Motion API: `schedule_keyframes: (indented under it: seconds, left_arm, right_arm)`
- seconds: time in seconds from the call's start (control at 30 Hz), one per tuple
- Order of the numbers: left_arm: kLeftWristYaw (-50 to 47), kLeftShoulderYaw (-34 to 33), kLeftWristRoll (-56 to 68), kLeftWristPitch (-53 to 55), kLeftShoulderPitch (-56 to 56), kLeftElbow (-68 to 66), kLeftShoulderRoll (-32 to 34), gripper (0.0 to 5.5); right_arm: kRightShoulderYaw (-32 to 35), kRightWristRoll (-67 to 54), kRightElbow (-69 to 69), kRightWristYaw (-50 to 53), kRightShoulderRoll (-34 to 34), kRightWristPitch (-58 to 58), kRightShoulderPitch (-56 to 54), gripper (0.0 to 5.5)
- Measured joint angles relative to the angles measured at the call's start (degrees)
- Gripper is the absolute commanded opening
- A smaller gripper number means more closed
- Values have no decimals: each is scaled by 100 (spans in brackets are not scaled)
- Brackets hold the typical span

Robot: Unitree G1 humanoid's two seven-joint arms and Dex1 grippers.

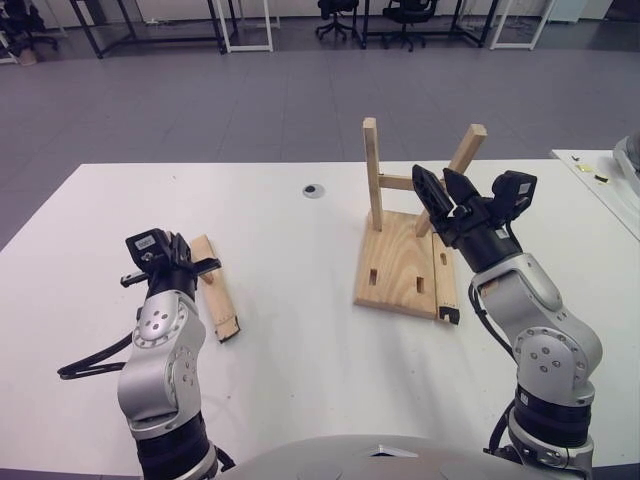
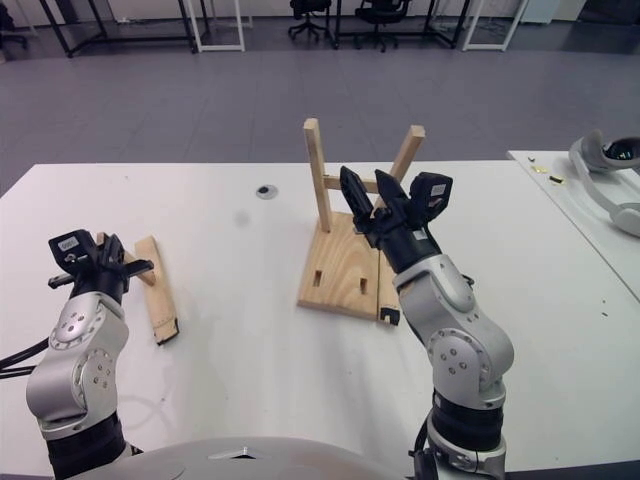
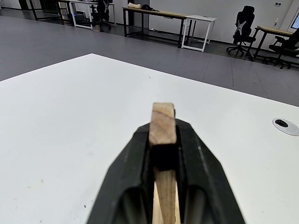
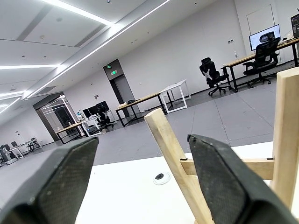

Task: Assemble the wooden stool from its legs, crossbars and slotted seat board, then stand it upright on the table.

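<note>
Standing in the seat board (image 1: 400,265), one leg-and-crossbar frame (image 1: 397,183) is fitted. Left of the board, a loose wooden piece (image 1: 222,300), not yet fitted, is clamped by the left gripper (image 3: 163,137). The right gripper (image 1: 443,190) is partly open.

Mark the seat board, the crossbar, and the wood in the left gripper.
seat board (image 1: 395,262), left eye view, bare top face
crossbar (image 1: 397,183), left eye view, its middle
wooden piece (image 3: 162,123), left wrist view, end face

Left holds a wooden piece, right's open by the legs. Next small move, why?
Probably let go of the wooden piece and grip it anew with the left gripper, ready for the seat board: its near slots are empty, and the open right gripper is by the standing legs.
</note>
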State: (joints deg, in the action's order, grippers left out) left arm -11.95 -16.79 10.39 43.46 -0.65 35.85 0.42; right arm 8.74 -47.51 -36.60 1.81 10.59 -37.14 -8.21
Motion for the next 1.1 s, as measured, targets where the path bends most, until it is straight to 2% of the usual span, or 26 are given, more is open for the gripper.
schedule_keyframes:
  seconds: [0.23, 0.47, 0.7, 1.1]
  left_arm:
    - [17, -37, -44, -183, 346, -512, 139, 41]
    - [19, 24, -41, -218, 176, -431, 54, 41]
    - [187, 170, -159, 50, 222, -529, 421, 41]
    - [-1, -106, -189, 246, -128, -118, -8, 41]
  right_arm:
    - [-7, 6, 4, 0, -5, 2, -1, 356]
    - [-53, 38, 10, 0, -61, 18, -1, 356]
    - [-155, 70, -72, 127, -238, 29, 164, 356]
    - [-215, 72, -163, 187, -299, 30, 222, 356]
